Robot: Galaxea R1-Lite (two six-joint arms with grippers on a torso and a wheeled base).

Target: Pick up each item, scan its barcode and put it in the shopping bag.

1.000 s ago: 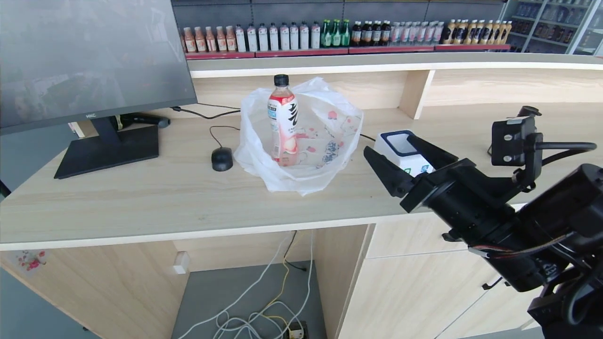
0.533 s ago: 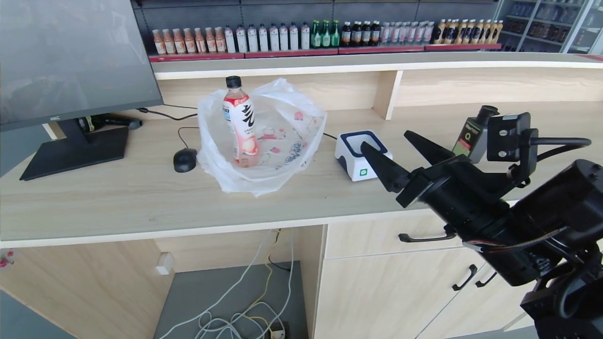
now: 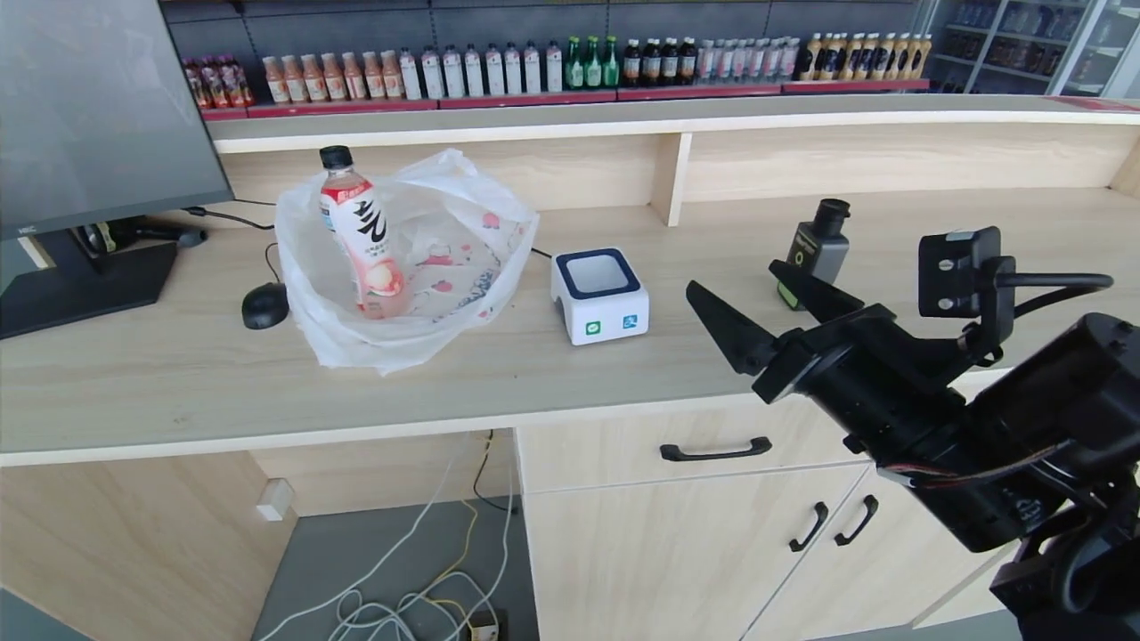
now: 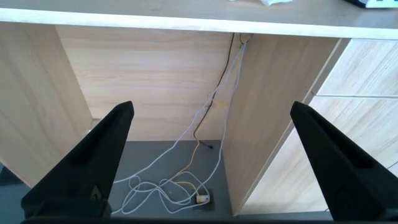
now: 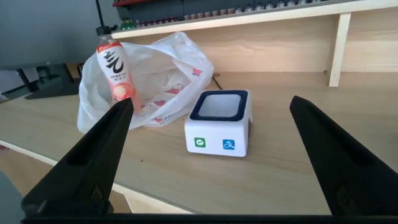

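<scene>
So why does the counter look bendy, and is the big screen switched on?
Head view: the counter has a bowed front edge, probably from a wide lens; the screen is dark, with only faint reflections. Right wrist view: the scanner throws just a soft shadow, so the light is even.

A shop's checkout counter: rows of bottled drinks (image 3: 534, 67) line red-edged shelves along the back wall, with more stocked racks (image 3: 997, 40) at the far right. On the pale wooden surface (image 3: 178, 365) stand a monitor (image 3: 89, 107), a computer mouse (image 3: 264, 305), a white barcode scanner box (image 3: 598, 294) and a plastic shopping bag (image 3: 463, 249).
</scene>
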